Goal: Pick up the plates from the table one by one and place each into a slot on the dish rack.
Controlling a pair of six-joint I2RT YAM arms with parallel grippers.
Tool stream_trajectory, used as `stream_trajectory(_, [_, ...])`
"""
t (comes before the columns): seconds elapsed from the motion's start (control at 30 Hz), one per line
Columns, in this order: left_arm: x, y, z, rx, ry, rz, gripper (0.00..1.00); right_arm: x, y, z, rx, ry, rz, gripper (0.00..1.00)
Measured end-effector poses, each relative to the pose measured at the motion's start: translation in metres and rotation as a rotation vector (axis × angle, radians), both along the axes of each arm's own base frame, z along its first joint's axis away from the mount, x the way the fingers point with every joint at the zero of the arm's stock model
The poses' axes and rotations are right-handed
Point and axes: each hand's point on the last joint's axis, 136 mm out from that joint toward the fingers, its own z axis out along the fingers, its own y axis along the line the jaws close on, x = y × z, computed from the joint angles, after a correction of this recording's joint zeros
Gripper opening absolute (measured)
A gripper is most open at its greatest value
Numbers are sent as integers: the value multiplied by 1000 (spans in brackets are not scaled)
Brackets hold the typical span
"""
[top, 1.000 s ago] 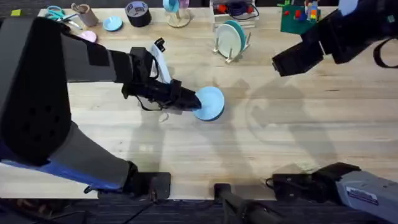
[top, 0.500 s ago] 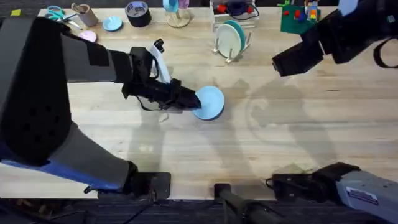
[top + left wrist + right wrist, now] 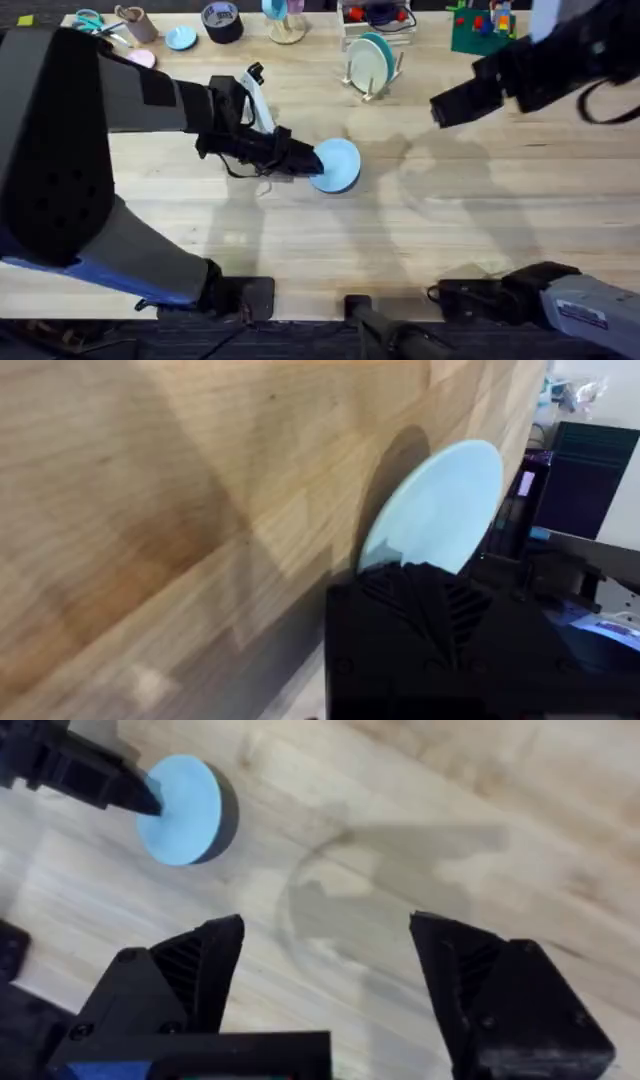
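left jaws [image 3: 312,162] clamp blue plate [image 3: 338,164] – its near edge hidden | right jaws [image 3: 325,970] wide, above surface [image 3: 480,200] – empty

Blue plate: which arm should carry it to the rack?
Right. The left gripper is already at the blue plate; the right gripper hangs open above the table, nearer the dish rack.

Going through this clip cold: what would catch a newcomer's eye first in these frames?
First, the light blue plate at mid-table, its edge clamped by the left gripper, with that arm stretching in big and dark from the lower left. Next, the dish rack at the far edge of the table, already holding a pale plate upright. The right gripper hangs over bare wood, jaws wide apart and empty.
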Motion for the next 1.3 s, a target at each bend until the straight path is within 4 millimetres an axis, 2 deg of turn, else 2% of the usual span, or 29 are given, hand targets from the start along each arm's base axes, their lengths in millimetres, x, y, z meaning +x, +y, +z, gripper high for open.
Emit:
stream_trajectory(0.27, [0, 0, 0, 0, 0, 0, 41, 2, 17, -39, 160, 82, -26, 994])
stream_trajectory(0.6, [0, 0, 0, 0, 0, 0, 41, 6, 44, -61, 339, 118, -31, 995])
stream_trajectory(0.83, [0, 0, 0, 0, 0, 0, 41, 0, 60, -82, 448, 177, -35, 995])
stream_trajectory(1.13, [0, 0, 0, 0, 0, 0, 41, 1, 69, -113, 492, 298, -78, 995])
stream_trajectory(1.3, [0, 0, 0, 0, 0, 0, 40, 8, 79, -127, 534, 350, -71, 994])
